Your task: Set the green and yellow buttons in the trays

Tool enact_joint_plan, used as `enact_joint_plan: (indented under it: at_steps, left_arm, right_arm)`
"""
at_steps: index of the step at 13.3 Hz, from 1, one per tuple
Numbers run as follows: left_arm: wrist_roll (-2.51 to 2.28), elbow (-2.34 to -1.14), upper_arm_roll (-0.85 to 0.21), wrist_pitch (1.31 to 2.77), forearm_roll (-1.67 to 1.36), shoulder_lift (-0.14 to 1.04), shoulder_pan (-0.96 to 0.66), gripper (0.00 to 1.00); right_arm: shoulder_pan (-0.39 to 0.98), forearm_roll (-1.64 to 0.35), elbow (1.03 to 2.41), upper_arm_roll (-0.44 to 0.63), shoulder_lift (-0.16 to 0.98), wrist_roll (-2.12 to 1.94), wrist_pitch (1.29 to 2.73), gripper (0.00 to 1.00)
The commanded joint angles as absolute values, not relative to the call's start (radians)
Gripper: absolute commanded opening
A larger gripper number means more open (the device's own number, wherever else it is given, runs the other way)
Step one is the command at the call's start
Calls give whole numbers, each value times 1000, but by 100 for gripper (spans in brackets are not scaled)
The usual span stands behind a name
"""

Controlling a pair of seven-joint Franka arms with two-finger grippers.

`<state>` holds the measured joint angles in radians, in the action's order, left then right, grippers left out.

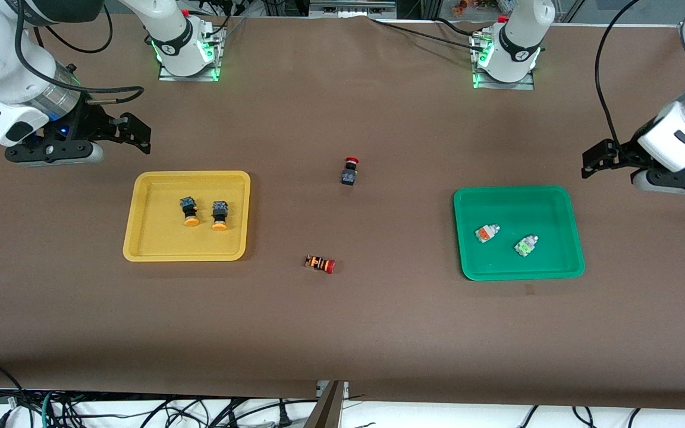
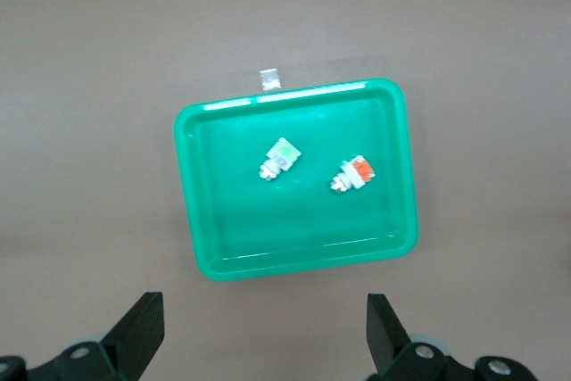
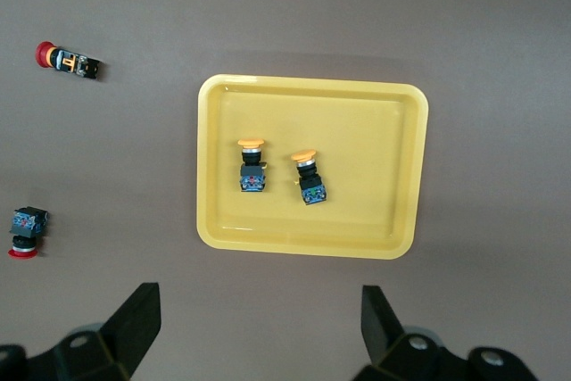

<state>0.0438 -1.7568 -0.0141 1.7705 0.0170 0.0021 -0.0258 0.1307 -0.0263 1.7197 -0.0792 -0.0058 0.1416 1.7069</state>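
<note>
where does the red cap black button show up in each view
Front view: the red-capped black button stands on bare table between the two trays.
Left wrist view: not in it.
Right wrist view: it lies at the picture's edge, off the tray.
Shared landmark: the yellow tray with two yellow-capped buttons in it; the orange-striped cylinder also shows in both.

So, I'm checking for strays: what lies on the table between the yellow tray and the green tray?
Front view: two red-capped parts lie between the yellow tray and the green tray: a black button and a striped cylinder.
</note>
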Motion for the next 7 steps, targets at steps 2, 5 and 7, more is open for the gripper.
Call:
enact_joint_plan:
  at_steps: [2, 5, 7]
  left_arm:
    - [8, -1737, -12, 1772, 40, -20, -43, 100]
    - [11, -1701, -18, 1689, 23, -15, -16, 100]
    - [12, -1689, -28, 1657, 25, -17, -11, 100]
  right_arm:
    - [118, -15, 1689, -92, 6, 127, 1680, 99]
    - [120, -15, 1689, -92, 6, 127, 1677, 99]
    - [120, -15, 1689, -92, 6, 127, 1678, 99]
